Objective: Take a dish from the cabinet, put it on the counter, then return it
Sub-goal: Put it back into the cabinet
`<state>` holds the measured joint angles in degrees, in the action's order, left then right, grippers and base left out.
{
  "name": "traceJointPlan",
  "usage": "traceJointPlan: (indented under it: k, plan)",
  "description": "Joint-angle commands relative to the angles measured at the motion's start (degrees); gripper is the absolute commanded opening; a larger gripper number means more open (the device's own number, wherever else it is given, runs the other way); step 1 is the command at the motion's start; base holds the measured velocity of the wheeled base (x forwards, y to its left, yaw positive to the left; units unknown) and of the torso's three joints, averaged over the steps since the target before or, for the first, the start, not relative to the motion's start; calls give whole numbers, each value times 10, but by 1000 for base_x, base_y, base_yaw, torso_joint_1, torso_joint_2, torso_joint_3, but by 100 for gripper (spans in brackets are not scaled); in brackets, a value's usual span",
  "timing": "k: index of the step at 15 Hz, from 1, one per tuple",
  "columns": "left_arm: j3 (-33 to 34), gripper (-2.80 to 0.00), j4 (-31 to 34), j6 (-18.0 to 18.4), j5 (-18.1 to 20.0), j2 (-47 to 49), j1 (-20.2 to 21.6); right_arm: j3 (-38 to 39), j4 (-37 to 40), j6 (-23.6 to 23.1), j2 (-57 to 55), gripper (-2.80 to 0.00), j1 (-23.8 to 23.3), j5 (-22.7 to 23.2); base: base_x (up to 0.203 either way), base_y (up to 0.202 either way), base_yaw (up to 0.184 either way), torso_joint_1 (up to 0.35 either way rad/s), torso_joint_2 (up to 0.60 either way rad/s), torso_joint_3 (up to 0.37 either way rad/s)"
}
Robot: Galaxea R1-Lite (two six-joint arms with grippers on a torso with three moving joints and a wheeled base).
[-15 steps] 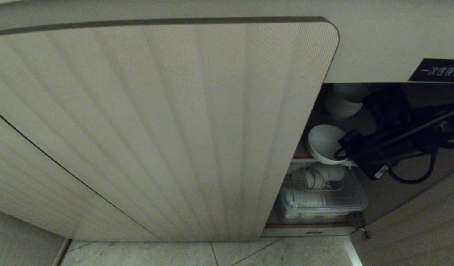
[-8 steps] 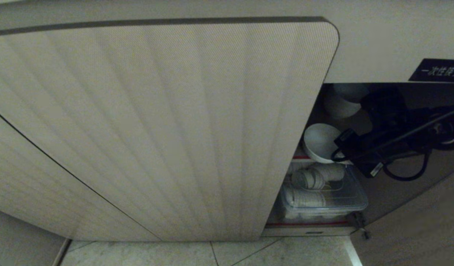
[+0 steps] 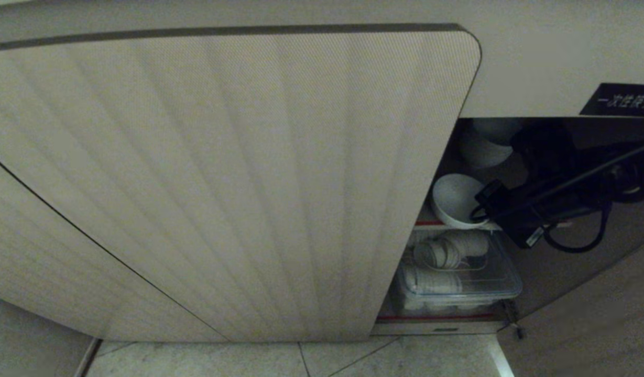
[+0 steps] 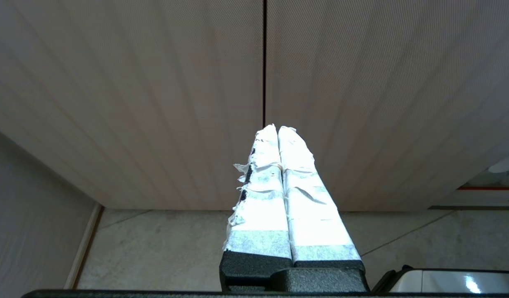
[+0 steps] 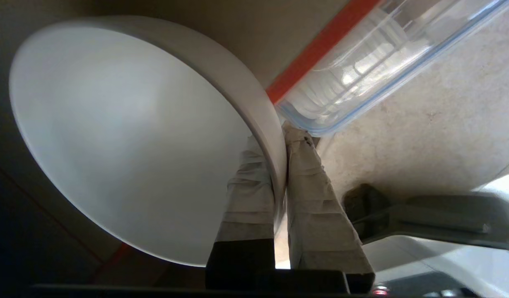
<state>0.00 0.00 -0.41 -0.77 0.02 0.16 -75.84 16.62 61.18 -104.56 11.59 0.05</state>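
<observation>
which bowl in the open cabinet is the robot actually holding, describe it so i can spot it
Look into the dark opening right of the ribbed cabinet door. The dish is a single white bowl tipped on edge above the red-edged shelf, its rim pinched by the right gripper; unlike the bowls in the clear box below.

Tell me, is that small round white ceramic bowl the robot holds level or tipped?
Tipped. The small round white ceramic bowl shows its hollow sideways, pinched at the rim by the right gripper's taped fingers above the red-edged shelf.
</observation>
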Motion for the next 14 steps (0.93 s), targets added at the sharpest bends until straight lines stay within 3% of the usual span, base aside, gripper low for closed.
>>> traceJointPlan:
  k: [1,14]
  plan:
    - [0,-280,0,0,0,0,0,-25,14,20,-16,-280,-1,0,0,0,0,0,0,0]
    - [0,-280,0,0,0,0,0,-115,54,68,-72,-280,-2,-2,0,0,0,0,0,0]
